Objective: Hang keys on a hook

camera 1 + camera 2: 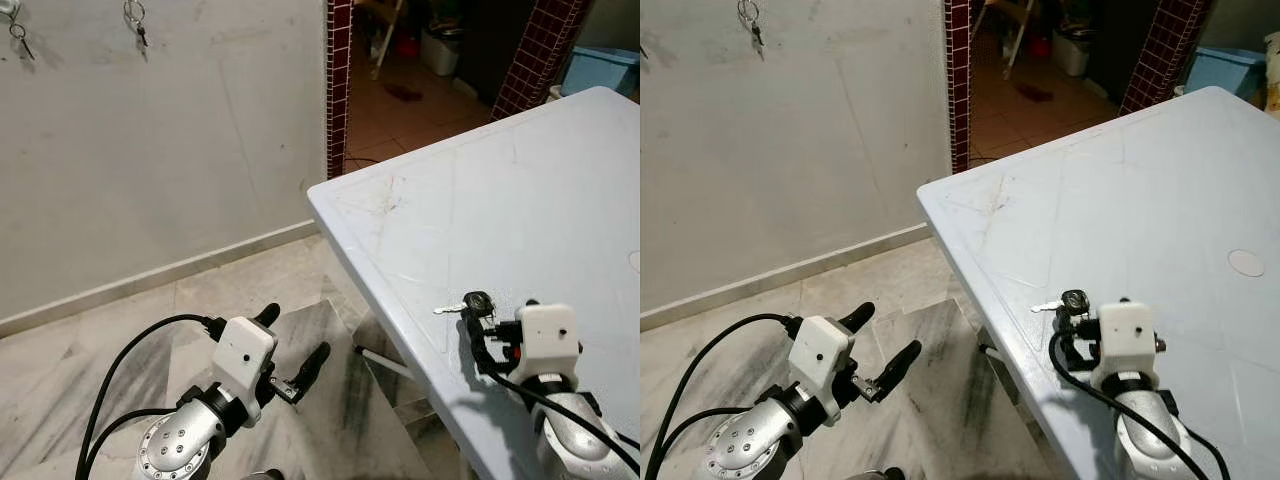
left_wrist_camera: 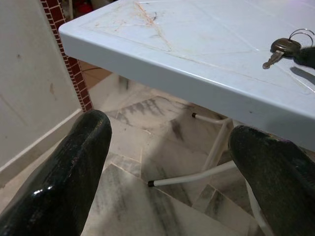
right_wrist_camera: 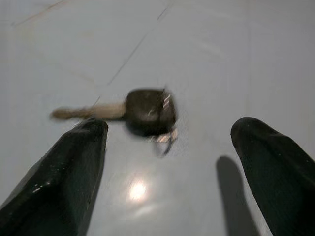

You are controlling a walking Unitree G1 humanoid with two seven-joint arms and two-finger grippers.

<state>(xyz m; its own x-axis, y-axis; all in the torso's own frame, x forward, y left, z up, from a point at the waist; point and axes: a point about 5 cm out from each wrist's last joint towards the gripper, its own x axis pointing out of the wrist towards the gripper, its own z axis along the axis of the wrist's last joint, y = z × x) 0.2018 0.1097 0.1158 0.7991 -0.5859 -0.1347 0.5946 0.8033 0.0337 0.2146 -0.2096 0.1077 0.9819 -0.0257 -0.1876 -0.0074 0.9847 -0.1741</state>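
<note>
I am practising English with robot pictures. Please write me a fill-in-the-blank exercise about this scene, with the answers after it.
1. The key with the black head lies on the pale blue ____.
2. The right gripper is over the key with its fingers ____.
3. Two other sets of keys already hang on the ____.
4. The left gripper is off the table's edge, above the marble ____.

Answers: table; open; wall; floor
</note>
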